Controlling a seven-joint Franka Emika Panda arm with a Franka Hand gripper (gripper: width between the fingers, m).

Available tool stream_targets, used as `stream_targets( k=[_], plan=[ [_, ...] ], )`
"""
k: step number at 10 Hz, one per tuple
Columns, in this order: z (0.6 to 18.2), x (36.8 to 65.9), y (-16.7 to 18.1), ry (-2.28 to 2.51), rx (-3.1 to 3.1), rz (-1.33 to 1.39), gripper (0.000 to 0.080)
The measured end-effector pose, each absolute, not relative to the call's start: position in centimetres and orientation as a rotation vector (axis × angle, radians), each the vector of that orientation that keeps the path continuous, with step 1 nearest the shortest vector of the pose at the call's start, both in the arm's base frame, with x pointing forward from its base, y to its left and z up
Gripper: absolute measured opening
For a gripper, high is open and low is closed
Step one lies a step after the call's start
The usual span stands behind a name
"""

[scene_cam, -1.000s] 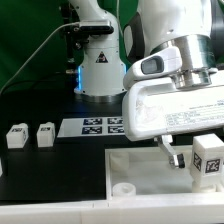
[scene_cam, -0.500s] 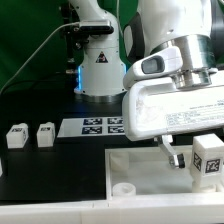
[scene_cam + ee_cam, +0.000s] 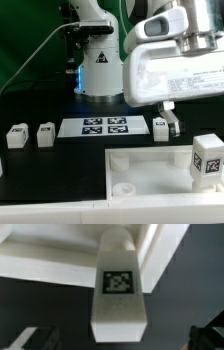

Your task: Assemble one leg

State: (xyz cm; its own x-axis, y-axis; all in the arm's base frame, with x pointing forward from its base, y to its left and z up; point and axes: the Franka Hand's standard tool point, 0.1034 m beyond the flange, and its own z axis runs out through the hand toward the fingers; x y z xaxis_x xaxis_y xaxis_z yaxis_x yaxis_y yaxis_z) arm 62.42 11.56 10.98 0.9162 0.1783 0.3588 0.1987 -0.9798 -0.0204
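A leg (image 3: 205, 160), a chunky white post with a square tag, stands upright on the white plate (image 3: 140, 165) near its corner at the exterior view's right. My gripper (image 3: 171, 119) hangs above and behind it, open and holding nothing. In the wrist view the same leg (image 3: 118, 286) shows between my dark fingers (image 3: 34, 337), which stand wide apart and clear of it, with the gripper (image 3: 120, 340) over it. Two more legs (image 3: 15, 135) (image 3: 45, 133) lie at the exterior view's left. Another leg (image 3: 160, 126) lies behind the plate.
The marker board (image 3: 103, 126) lies behind the plate. A robot base (image 3: 100, 65) stands at the back with a green backdrop. A round knob (image 3: 125, 188) rises from the plate's near corner.
My gripper has risen from the leg at the right, which stays standing on the plate. A leg behind the plate has come into sight.
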Motion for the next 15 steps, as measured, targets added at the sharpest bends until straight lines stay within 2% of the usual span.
stream_targets(
  k=[2,4,5,6,8,11,12,13,14,15],
  plan=[
    [11.0,62.7,11.3,-0.301,-3.074,-0.173,0.0648],
    [10.5,63.2,11.5,-0.306,-3.08,0.055,0.0648],
    [10.2,62.4,11.6,-0.31,-3.072,0.275,0.0648],
    [9.8,63.1,11.8,-0.312,-3.068,0.296,0.0648],
    [8.5,62.7,12.0,-0.315,-3.07,0.264,0.0648],
    [7.7,62.7,12.1,-0.295,-3.075,0.219,0.0648],
    [7.7,62.7,12.1,-0.266,-3.078,0.22,0.0547],
    [7.7,62.7,12.1,-0.267,-3.078,0.22,0.0411],
    [7.7,62.7,12.0,-0.204,-3.086,0.222,0.0411],
    [7.7,62.6,12.1,-0.028,-3.099,0.226,0.0291]
  ],
)
